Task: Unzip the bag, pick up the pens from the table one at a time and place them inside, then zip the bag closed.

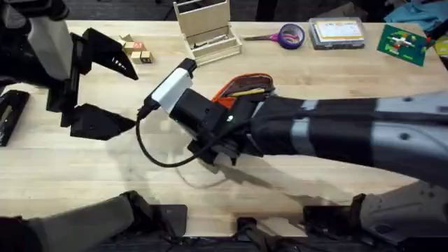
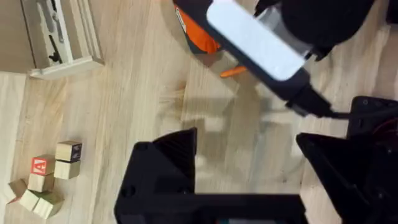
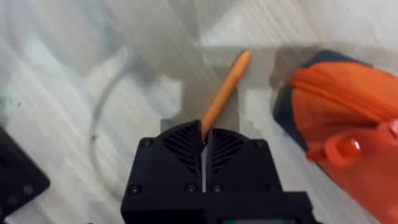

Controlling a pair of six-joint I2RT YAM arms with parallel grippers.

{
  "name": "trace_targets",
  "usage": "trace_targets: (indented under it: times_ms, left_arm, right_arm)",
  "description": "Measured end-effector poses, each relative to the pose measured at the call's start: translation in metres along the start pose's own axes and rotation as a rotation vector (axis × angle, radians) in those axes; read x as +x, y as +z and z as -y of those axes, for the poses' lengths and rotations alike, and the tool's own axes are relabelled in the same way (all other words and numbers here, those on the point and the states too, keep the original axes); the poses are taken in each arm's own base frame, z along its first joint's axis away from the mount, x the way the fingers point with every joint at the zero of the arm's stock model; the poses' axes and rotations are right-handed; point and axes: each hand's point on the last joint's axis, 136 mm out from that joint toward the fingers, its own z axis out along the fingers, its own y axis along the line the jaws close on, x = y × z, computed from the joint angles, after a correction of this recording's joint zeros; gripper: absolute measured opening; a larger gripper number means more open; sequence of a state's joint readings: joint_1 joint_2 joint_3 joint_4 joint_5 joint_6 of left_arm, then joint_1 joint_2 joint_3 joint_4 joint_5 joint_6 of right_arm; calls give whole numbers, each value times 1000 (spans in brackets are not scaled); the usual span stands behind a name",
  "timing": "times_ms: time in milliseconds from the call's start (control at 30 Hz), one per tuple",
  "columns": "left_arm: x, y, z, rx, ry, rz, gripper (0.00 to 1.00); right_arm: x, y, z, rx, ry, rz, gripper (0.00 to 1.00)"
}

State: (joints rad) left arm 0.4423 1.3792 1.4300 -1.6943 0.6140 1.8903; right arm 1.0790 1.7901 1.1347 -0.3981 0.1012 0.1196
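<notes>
My right gripper (image 3: pixel 204 140) pinches the orange pen (image 3: pixel 225 93) just beside the orange pouch (image 3: pixel 339 124); I swing it over the open zipper (tip first). My left gripper (image 1: pixel 129 98) hangs open, empty.
</notes>
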Motion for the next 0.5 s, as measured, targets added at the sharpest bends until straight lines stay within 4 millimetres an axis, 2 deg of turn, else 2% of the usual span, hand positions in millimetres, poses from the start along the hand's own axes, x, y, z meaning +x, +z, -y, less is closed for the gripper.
trace_targets:
  times_ms: [167, 367, 500]
  left_arm:
    - [0, 0, 0, 0, 0, 0, 993]
    - [0, 0, 0, 0, 0, 0, 993]
    - [0, 0, 0, 0, 0, 0, 993]
  right_arm:
    - [-5, -35, 0, -13, -21, 37, 32]
    - [-28, -100, 2, -25, -74, 198, 32]
    - [-42, -146, 16, 43, -83, 327, 32]
